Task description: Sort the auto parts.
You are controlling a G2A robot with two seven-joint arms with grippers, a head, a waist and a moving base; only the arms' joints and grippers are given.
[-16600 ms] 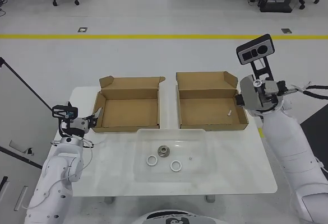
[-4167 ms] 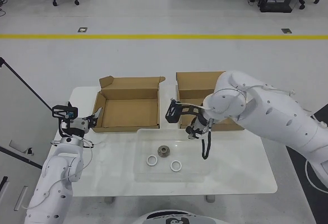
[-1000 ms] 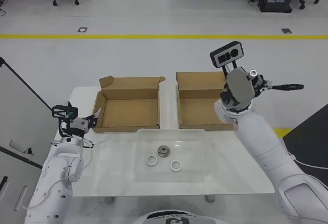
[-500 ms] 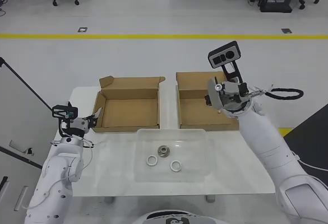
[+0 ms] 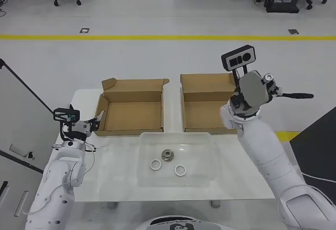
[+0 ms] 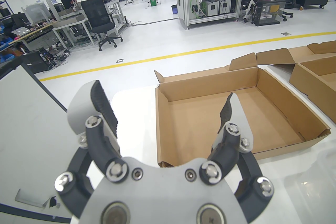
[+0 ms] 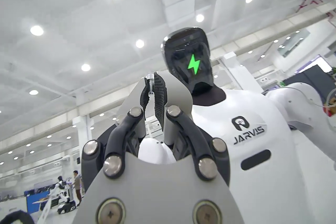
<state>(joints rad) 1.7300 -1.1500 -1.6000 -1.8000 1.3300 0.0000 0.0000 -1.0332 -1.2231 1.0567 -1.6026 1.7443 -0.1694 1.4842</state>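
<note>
- Nearest me, a clear tray [image 5: 202, 172] sits in the middle of the white table [image 5: 242, 178].
- In the tray lie two white rings, one [image 5: 155, 165] toward my left and one [image 5: 180, 171] toward my right, with a dark round hub [image 5: 167, 154] just behind them. None of the three touch.
- My left gripper [image 6: 162, 99] hangs at the table's left edge, its fingers spread wide with nothing between them. It points at the near left corner of the left box [image 5: 130, 115].
- Behind the tray, two open cardboard boxes stand side by side, the left box and the right box [image 5: 205, 112], with their lid flaps folded back. I can see nothing in the left box.
- My right gripper [image 7: 151, 88] is raised above the right end of the right box and turned back toward me. Its fingers are pressed onto a small silver screw [image 7: 150, 77], pinched at the very tips with its head poking out.
- Farthest off, a yellow line [image 5: 156, 37] runs across the floor beyond the table.
</note>
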